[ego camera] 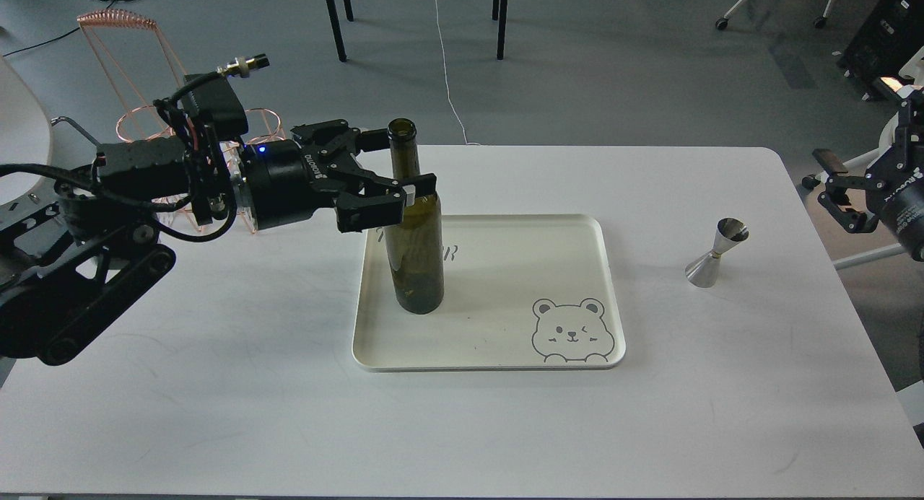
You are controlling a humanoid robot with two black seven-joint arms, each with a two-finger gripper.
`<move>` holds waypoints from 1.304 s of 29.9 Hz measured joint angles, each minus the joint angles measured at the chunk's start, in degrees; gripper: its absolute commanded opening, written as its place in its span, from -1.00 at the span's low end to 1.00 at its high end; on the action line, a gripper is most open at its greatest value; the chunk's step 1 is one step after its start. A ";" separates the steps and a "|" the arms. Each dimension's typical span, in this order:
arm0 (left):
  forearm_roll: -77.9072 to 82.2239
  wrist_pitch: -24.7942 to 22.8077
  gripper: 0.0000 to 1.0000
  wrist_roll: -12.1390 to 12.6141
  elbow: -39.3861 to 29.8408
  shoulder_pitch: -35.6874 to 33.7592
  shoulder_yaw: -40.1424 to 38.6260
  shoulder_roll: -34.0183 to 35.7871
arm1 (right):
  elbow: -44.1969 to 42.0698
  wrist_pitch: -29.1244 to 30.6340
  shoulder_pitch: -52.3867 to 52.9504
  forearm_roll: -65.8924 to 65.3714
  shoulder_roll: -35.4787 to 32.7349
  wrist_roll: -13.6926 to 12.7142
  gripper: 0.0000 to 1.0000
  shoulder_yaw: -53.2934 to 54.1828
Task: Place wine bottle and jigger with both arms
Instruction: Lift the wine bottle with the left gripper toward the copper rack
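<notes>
Here the wine bottle (415,226) is seen upright on the white tray (498,359), in the tray's left half, near the table's (216,413) centre. The L gripper (401,164) is set around the bottle's shoulder/lower neck, w/ one finger in front and one behind; firm contact can't be told. The jigger (716,253) is stood on the table well apart from the tray, twd the right edge. The R gripper (830,179) is held beyond the right edge, fingers spread, nothing held.
</notes>
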 measured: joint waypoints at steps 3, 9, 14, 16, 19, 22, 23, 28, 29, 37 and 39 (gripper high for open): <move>0.01 0.28 0.38 0.00 1.04 -1.27 1.34 -1.18 | -0.05 0.00 0.00 0.00 0.00 0.00 0.97 -0.01; 0.01 0.89 -0.83 0.00 1.46 -1.69 1.73 -1.52 | -0.05 0.00 -0.07 0.00 -0.01 0.00 0.97 -0.15; 0.01 2.76 -0.91 0.00 1.46 -1.75 1.77 -1.43 | -0.06 0.00 -0.09 0.00 -0.04 0.00 0.97 -0.26; -0.01 4.23 -0.91 0.01 1.46 -1.84 1.77 -1.14 | -0.05 0.00 -0.09 0.00 -0.03 0.00 0.97 -0.26; -0.45 5.28 -0.91 -0.06 0.87 -2.50 1.59 0.07 | -0.04 -0.12 -0.13 0.00 0.13 0.00 0.97 -0.26; -2.95 5.31 -0.91 -0.02 0.65 -7.23 1.06 3.48 | -0.04 -0.26 -0.16 -0.01 0.30 0.01 0.96 -0.21; -4.66 5.16 -0.91 0.00 0.61 -9.21 1.17 4.77 | -0.05 -0.30 -0.16 0.00 0.34 0.00 0.96 -0.18; -12.82 3.25 -0.91 -0.01 1.84 -19.78 1.73 12.34 | -0.06 -0.54 -0.16 0.00 0.51 0.00 0.96 -0.10; -13.25 2.85 -0.91 -0.04 2.60 -21.22 1.83 13.42 | -0.05 -0.54 -0.17 0.00 0.54 0.01 0.97 -0.10; -11.38 2.97 -0.91 0.02 14.80 -25.41 2.27 18.35 | -0.09 -0.61 -0.31 0.00 1.19 0.01 0.97 -0.27; -10.20 3.35 -0.91 0.00 16.44 -25.41 3.35 18.51 | -0.11 -0.61 -0.30 0.00 1.26 0.01 0.97 -0.27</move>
